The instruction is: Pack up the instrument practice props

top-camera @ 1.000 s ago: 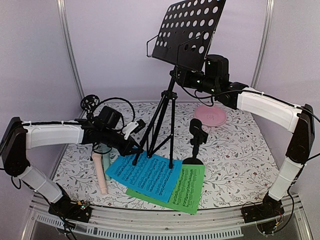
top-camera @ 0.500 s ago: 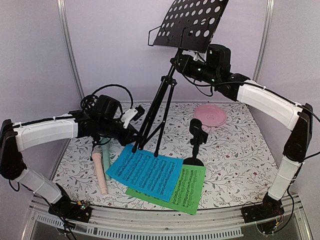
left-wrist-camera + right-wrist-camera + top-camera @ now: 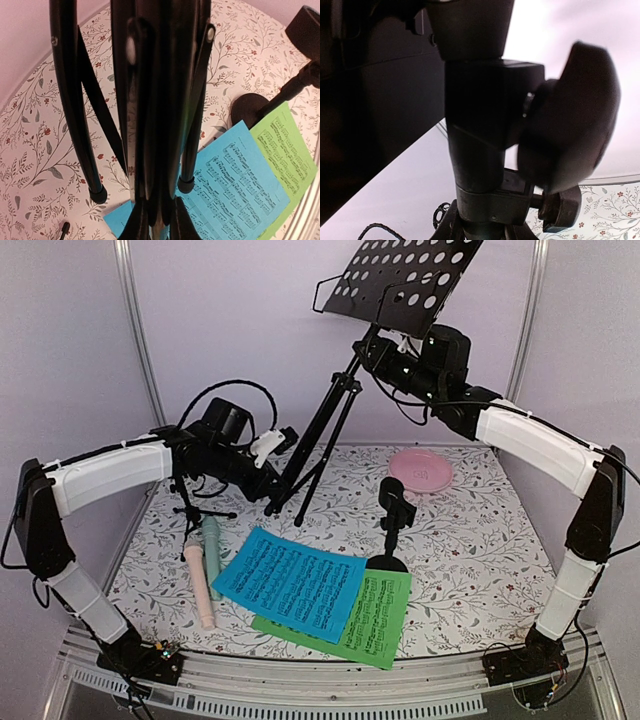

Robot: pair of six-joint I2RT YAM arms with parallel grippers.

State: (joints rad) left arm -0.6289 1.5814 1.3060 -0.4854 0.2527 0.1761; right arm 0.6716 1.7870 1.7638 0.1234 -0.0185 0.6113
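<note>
Top view: a black music stand [image 3: 335,405] is held tilted, its feet clear of the floral worktop [image 3: 480,540]. The right gripper [image 3: 378,340] has its jaws clamped on the pole just under the perforated rack, and the left gripper [image 3: 276,474] has its jaws closed narrowly low on one of the drawn-in tripod legs. A blue music sheet [image 3: 290,583] overlaps a green one [image 3: 378,620] on the worktop.

Left wrist view: one tripod leg is pinched between the jaws, with the other rubber feet hanging above the worktop.

Right wrist view: the stand's neck joint and a knob [image 3: 570,125] fill the frame, with the post gripped below.

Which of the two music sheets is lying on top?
The blue sheet. It lies whole in view and covers part of the green sheet, which shows only past the blue one's right and near edges.
</note>
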